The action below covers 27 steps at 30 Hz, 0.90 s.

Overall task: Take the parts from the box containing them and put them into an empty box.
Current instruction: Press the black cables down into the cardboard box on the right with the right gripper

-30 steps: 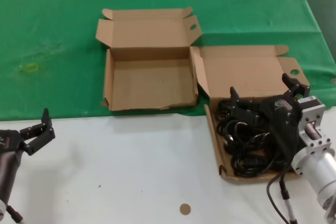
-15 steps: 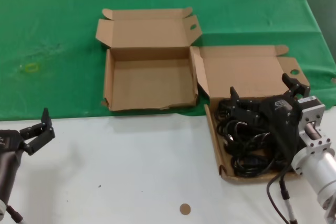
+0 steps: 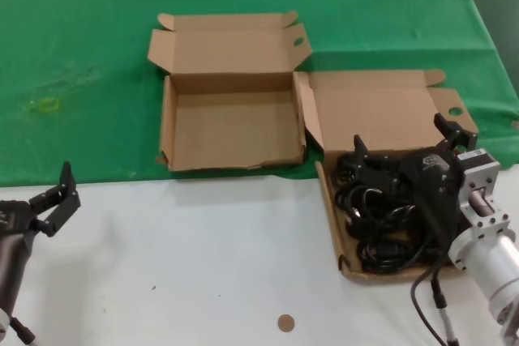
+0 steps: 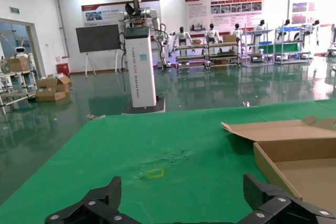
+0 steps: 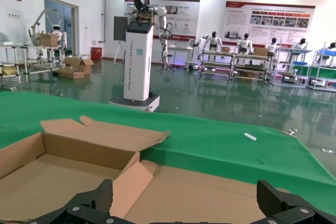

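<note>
The black power cables [image 3: 377, 228] lie coiled in the right cardboard box, whose lid [image 3: 381, 115] is open. My right gripper [image 3: 405, 142] is open and hovers just above the far part of the cables, holding nothing. In the right wrist view its fingers [image 5: 100, 195] spread over that box's lid [image 5: 210, 192]. The empty box [image 3: 231, 127] stands open to the left on the green cloth; it also shows in the right wrist view [image 5: 63, 166] and the left wrist view [image 4: 294, 150]. My left gripper [image 3: 55, 200] is open and empty at the near left, over the white table.
Green cloth [image 3: 81, 79] covers the far half of the table, white tabletop [image 3: 203, 249] the near half. A small brown disc [image 3: 285, 322] lies near the front edge. A yellow mark [image 3: 47, 104] is on the cloth at left. My own black cable [image 3: 430, 297] hangs by the right arm.
My left gripper has shifted slightly to the left. My right gripper has barely moved above the cables. The boxes and cables are unchanged.
</note>
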Each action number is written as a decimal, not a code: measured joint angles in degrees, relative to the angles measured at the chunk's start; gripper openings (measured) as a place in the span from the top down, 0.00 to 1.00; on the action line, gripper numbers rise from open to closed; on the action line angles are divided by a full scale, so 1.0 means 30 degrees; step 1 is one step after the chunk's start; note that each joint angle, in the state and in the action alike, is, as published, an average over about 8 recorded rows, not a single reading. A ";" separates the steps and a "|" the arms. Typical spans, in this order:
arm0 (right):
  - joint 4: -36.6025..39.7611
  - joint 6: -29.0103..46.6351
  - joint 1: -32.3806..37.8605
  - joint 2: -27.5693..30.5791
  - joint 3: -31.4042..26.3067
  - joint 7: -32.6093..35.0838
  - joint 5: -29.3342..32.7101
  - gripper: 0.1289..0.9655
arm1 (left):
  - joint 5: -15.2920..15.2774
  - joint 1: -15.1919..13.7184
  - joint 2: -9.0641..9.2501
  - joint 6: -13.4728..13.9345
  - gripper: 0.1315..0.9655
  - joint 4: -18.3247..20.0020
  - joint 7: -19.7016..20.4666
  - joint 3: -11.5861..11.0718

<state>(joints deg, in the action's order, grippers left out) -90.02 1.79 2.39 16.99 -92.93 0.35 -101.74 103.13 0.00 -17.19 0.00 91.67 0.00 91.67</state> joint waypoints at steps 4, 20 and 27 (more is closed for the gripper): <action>0.0032 0.0007 0.0033 -0.0019 -0.0070 0.0064 0.0061 0.00 | 0.0000 0.0000 0.0000 0.0000 0.17 0.0000 0.0000 0.0000; -0.0040 -0.0809 0.0319 0.2797 -0.2180 -0.0457 -0.0741 0.00 | -0.0001 0.0000 0.0000 0.0000 0.62 0.0000 0.0000 0.0000; 0.0090 -0.0443 0.0689 0.5343 -0.3390 -0.1035 -0.1116 0.00 | -0.0001 0.0000 0.0000 0.0000 0.70 0.0000 0.0000 0.0000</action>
<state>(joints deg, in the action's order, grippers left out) -89.75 0.46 4.46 33.02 -103.10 -2.76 -105.09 103.13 0.00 -17.19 0.00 91.67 0.00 91.68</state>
